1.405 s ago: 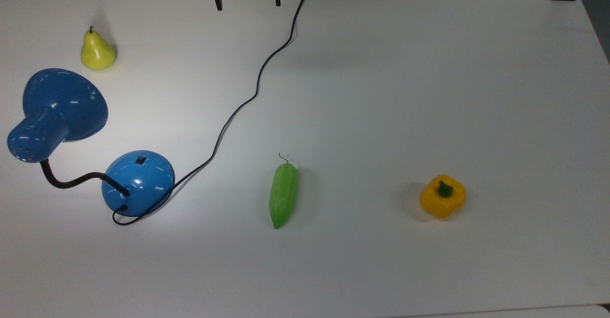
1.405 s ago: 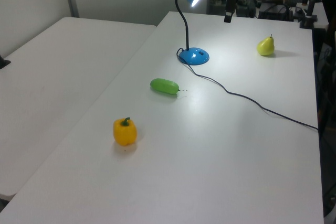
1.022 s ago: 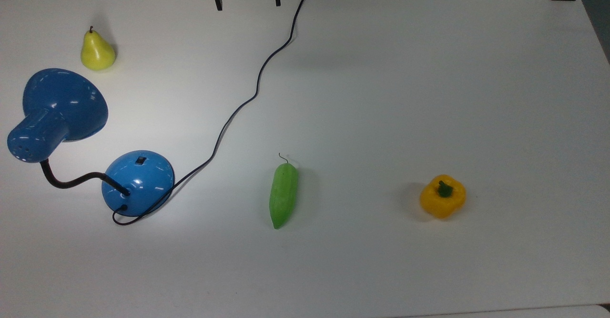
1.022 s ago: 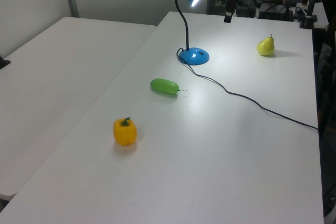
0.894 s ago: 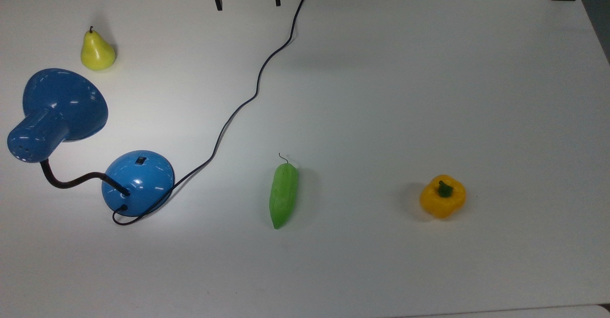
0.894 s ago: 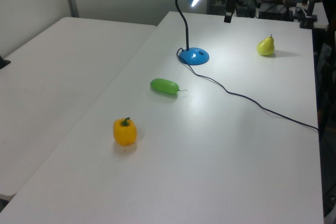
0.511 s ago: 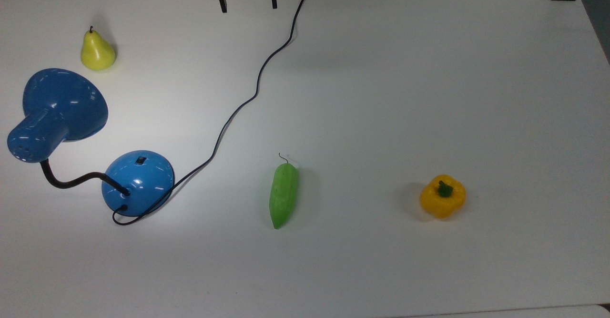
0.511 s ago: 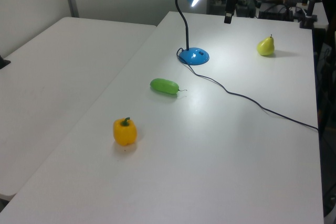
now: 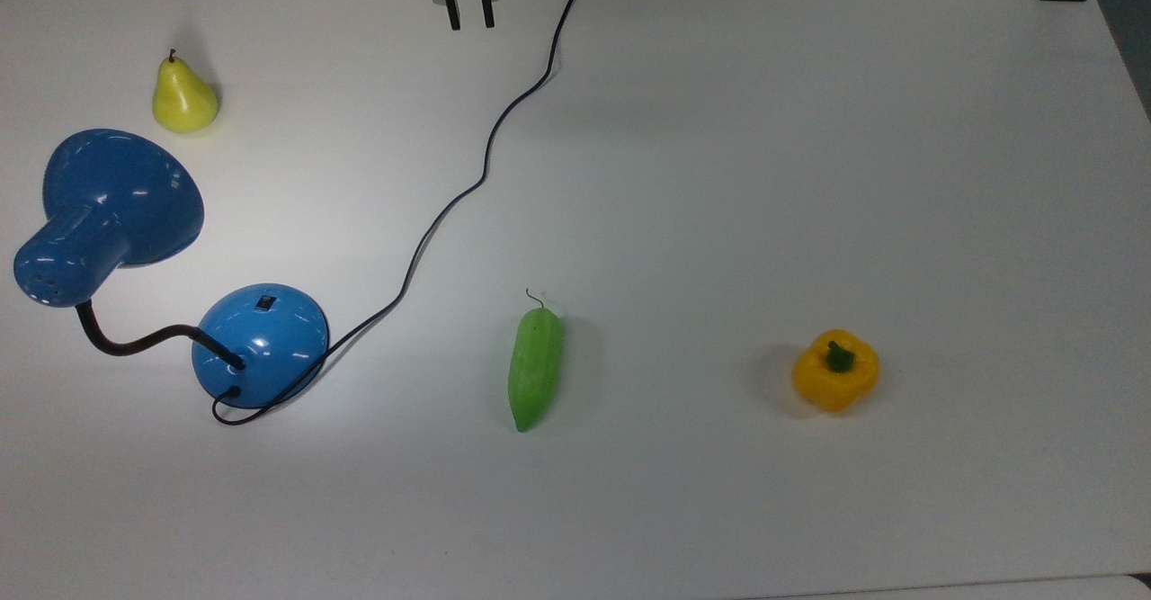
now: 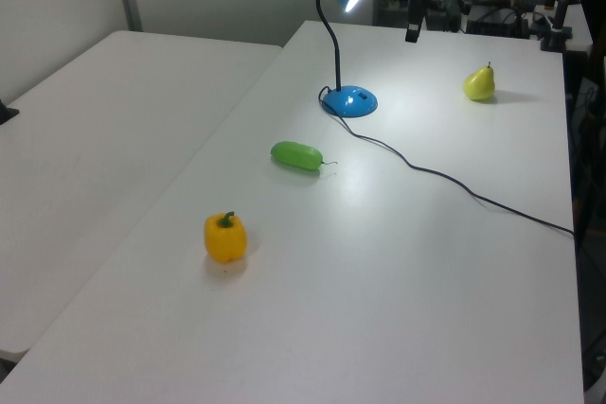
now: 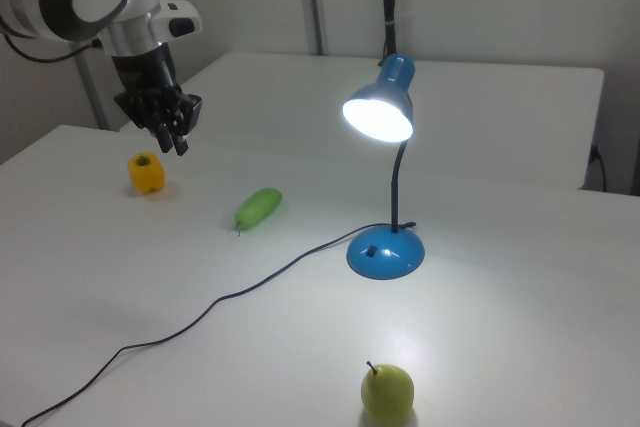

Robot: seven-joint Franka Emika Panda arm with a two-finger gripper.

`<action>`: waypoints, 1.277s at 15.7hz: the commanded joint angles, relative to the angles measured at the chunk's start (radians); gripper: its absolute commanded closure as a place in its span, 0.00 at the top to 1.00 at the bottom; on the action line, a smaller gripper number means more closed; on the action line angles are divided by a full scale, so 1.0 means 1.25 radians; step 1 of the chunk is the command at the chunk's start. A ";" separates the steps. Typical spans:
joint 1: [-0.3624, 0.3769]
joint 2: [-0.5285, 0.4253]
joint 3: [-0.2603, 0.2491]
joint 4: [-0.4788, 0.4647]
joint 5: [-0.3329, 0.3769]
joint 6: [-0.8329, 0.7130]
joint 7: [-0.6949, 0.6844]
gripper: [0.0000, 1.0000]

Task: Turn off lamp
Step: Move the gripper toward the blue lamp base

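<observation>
Blue desk lamp point(image 11: 384, 147) lit, no readable markings. Gripper point(image 9: 468, 17) aloft at table point(image 9: 809, 132) far edge, fingers nearly together, grasping nothing.

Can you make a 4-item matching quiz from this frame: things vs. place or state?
Things:
1. lamp
2. pear
3. cucumber
4. gripper

Place or state:
A. lying between the lamp base and the yellow bell pepper in the top view
B. lit, shade glowing
C. at the table's far edge in the top view, fingers nearly together
D. upright beside the lamp shade in the top view

Pairs: 1-B, 2-D, 3-A, 4-C
</observation>
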 commanded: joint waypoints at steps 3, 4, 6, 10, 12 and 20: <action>0.006 -0.003 -0.009 -0.006 0.016 0.009 -0.015 0.00; 0.006 -0.003 -0.009 -0.006 0.016 0.009 -0.015 0.00; 0.006 -0.003 -0.009 -0.006 0.016 0.008 -0.015 0.00; 0.010 -0.003 -0.007 -0.006 0.016 0.006 -0.007 0.00; 0.010 -0.003 -0.007 -0.006 0.017 0.008 -0.006 0.00; 0.002 -0.001 -0.009 -0.015 0.042 -0.003 -0.018 0.00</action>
